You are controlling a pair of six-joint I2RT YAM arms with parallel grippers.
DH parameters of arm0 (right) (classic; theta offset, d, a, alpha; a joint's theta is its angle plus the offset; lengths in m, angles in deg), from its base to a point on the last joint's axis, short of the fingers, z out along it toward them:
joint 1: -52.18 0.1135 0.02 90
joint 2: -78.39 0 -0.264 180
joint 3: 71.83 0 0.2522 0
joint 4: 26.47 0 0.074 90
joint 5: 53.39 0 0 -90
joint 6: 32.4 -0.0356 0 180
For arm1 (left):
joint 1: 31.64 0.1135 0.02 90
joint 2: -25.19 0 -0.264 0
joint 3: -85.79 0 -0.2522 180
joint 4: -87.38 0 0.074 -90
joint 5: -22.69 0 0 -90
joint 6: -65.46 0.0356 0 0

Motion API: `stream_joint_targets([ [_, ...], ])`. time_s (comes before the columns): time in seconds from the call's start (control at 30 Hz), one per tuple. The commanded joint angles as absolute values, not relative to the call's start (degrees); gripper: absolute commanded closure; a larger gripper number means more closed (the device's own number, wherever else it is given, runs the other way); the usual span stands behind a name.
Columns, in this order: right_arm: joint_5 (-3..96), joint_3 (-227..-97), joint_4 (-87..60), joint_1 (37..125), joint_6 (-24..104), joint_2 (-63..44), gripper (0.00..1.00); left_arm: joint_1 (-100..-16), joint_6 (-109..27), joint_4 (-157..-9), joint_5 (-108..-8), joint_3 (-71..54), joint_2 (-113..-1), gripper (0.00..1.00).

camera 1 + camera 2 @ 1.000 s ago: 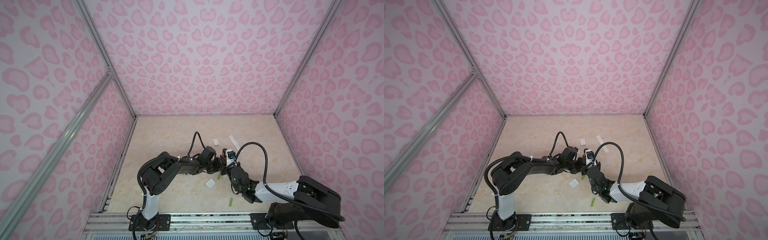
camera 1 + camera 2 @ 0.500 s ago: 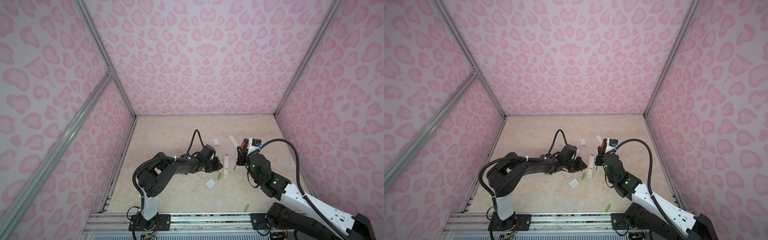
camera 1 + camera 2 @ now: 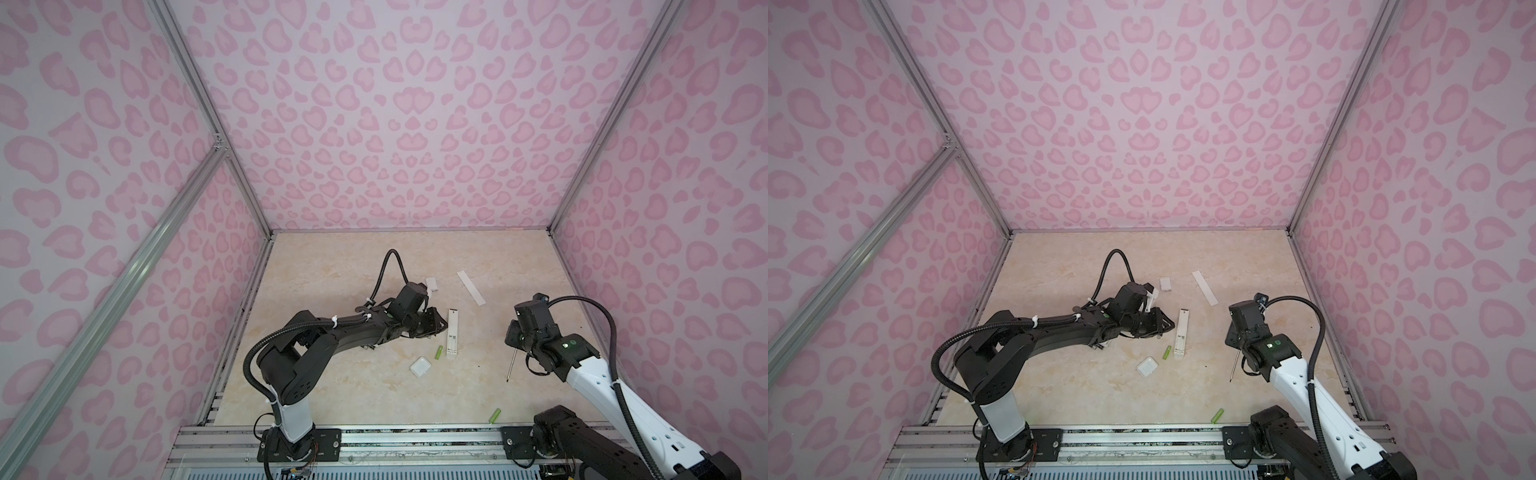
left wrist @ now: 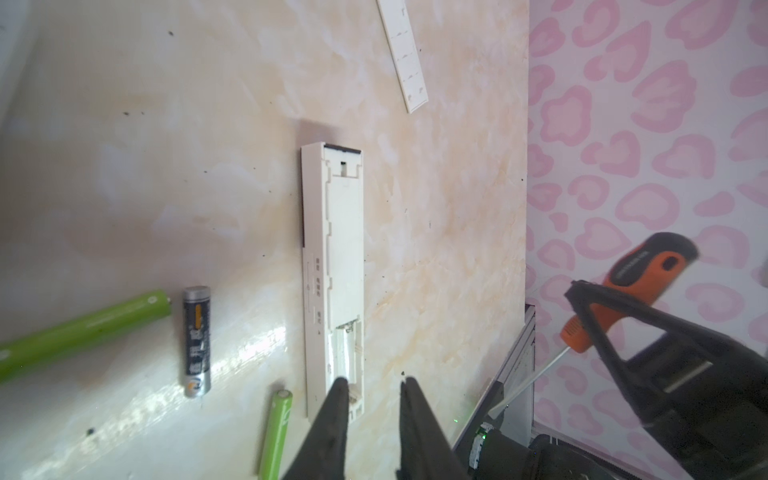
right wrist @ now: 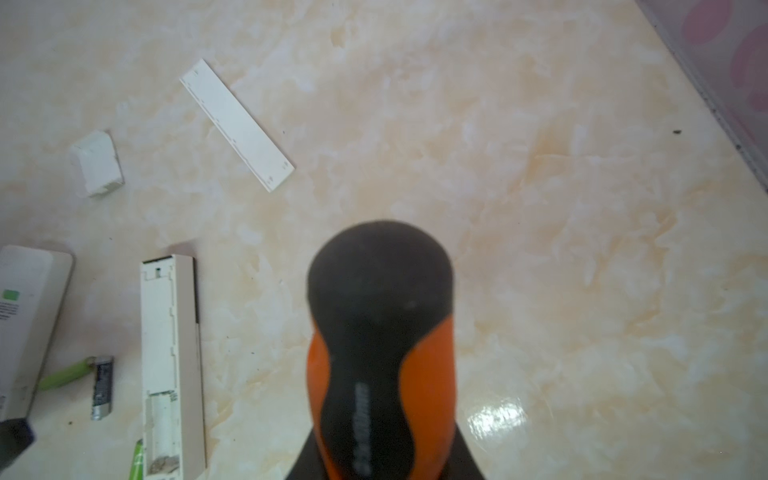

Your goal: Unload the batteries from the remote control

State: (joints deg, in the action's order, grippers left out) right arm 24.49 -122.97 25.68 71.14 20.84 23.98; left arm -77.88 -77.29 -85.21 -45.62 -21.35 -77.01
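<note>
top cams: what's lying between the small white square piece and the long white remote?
One lime-green battery lies between the white square piece and the remote. It shows in both top views.

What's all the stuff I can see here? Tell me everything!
Remote: one, white, mid-table, battery bay open.
Green batteries: three; two near the remote, one by the front rail.
Dark battery: one, beside a green one.
Covers: three, white; long strip and small one behind the remote, square one in front.
White box: one, green label, beside the batteries.
Screwdriver: one, orange-black, held on the right side.
Left gripper: black, open, at the remote's end.
Right gripper: black, shut on screwdriver.
</note>
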Motion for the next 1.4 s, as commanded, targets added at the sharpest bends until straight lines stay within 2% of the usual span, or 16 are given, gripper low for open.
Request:
stream_joint_targets([
  [0.0, 25.9, -123.1, 29.3, 70.3, 22.2, 20.3, 1.00, -77.2, -73.6, -83.3, -44.7, -22.1, -74.8, 0.74],
  [0.13, 28.4, -122.5, 25.4, 69.1, 22.4, 15.4, 1.00, -76.9, -69.5, -80.7, -45.2, -23.6, -71.6, 0.74],
  [0.27, 28.8, -122.7, 23.9, 69.0, 22.1, 10.8, 0.84, -77.1, -65.7, -79.7, -46.3, -26.5, -67.5, 0.73],
  [0.43, 29.6, -122.5, 23.6, 68.9, 21.9, 5.9, 0.75, -77.4, -63.3, -77.9, -48.4, -29.4, -64.1, 0.73],
  [0.6, 30.0, -121.8, 23.3, 68.9, 21.3, 6.2, 0.64, -78.1, -62.3, -77.6, -49.4, -30.5, -63.0, 0.73],
  [0.87, 30.7, -122.7, 26.1, 69.0, 20.9, 7.9, 0.62, -78.4, -60.9, -76.5, -51.1, -30.8, -62.2, 0.73],
  [1.1, 29.9, -121.4, 31.1, 70.4, 19.9, 13.8, 0.63, -78.1, -59.3, -74.0, -55.3, -30.6, -60.3, 0.74],
  [1.37, 29.4, -119.6, 23.3, 71.3, 21.0, 22.9, 0.61, -73.7, -57.0, -68.7, -60.4, -32.6, -54.2, 0.74],
])
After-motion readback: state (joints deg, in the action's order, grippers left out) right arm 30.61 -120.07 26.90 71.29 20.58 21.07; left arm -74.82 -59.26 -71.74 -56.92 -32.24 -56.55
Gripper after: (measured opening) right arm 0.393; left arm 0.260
